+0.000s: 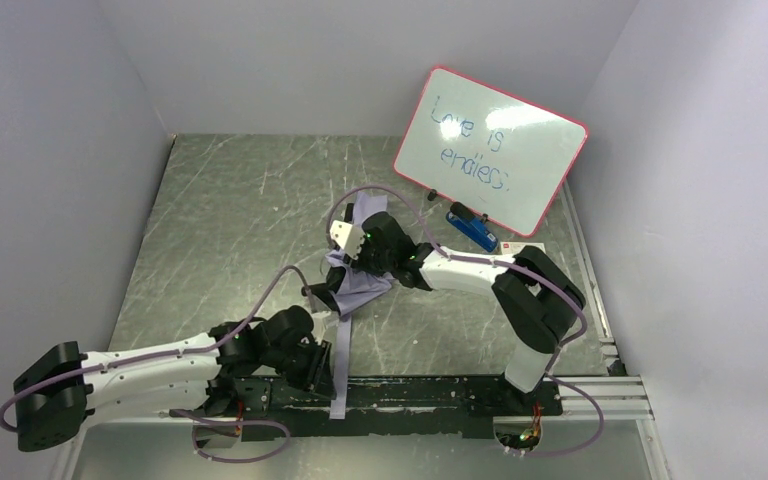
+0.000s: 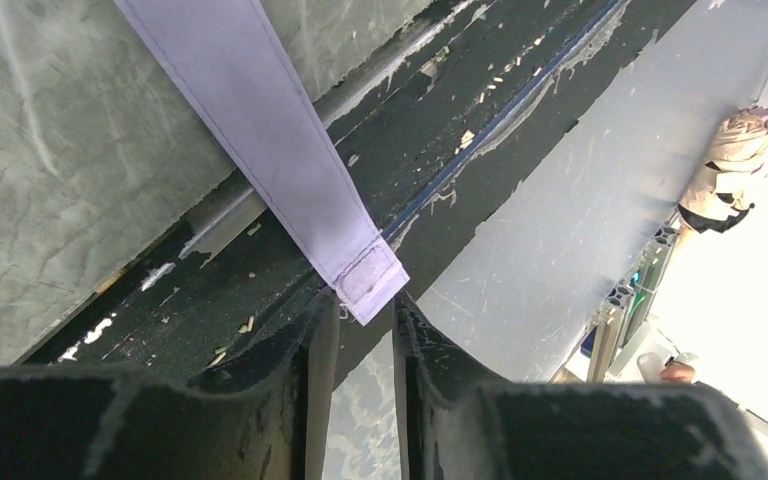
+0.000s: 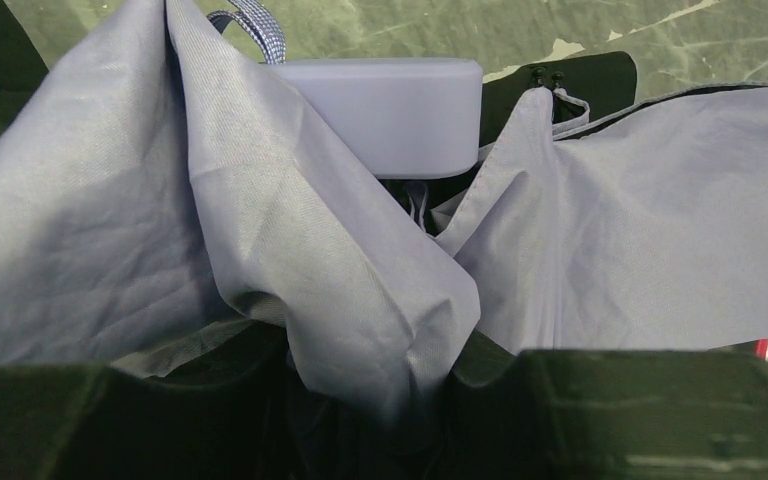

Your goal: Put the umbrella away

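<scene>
The umbrella (image 1: 363, 287) is a bunched lavender bundle at mid-table with its pale handle (image 1: 342, 235) pointing to the far side. My right gripper (image 1: 355, 262) is shut on its fabric. In the right wrist view, folds of the umbrella (image 3: 340, 270) fill the space between the jaws, and the handle (image 3: 390, 110) lies beyond them. A long lavender strap (image 1: 343, 350) trails from the bundle toward the near edge. Its stitched end (image 2: 370, 280) lies just past the tips of my left gripper (image 2: 365, 310), which is open with a narrow gap and pinches nothing.
A pink-framed whiteboard (image 1: 490, 150) leans at the back right with a blue stapler (image 1: 472, 230) at its foot. A black strip and metal rail (image 1: 430, 395) run along the near edge under the strap's end. White walls close in both sides.
</scene>
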